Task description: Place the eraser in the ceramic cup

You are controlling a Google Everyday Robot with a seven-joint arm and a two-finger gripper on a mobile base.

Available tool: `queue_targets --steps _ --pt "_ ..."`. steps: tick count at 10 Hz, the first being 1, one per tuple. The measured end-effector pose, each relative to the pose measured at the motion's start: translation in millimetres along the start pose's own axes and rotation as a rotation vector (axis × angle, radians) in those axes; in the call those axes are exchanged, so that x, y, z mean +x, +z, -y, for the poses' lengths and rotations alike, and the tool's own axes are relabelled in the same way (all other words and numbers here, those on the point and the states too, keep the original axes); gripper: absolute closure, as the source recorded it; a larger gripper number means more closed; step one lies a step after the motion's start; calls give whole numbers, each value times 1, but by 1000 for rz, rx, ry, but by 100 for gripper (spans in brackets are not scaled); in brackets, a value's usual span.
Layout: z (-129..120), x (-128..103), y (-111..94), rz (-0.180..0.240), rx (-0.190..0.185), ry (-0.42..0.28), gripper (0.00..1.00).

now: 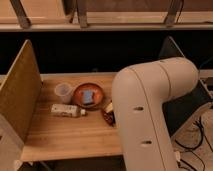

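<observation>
Approach step: the arm (150, 115) hides the tool, so its state cannot be told; the next move probably calls for grasping the eraser (109, 116) and carrying it toward 10 o'clock to the ceramic cup (63, 91).

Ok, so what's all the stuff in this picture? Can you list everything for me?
table: one, light wood, across the middle
ceramic cup: one, pale whitish, back left of the table, just left of the bowl
bowl: one, reddish-brown, near the table's middle
blue block: one, blue, inside the bowl
tube: one, white, lying on its side in front of the cup
small red object: one, red, at the arm's edge, partly hidden
eraser: cannot be made out, the arm covers that spot
side panel: one, tan, standing at the table's left edge
arm: one, white, large, front right
gripper: not in view, nowhere in the picture
</observation>
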Motion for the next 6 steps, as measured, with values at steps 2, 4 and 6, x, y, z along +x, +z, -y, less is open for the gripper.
queue_targets --steps 2,4,6 --pt "-1 -7 -5 17 6 -7 67" --pt "-4 -13 -15 47 5 -12 90" --pt "-7 -12 -24 61 4 -16 100"
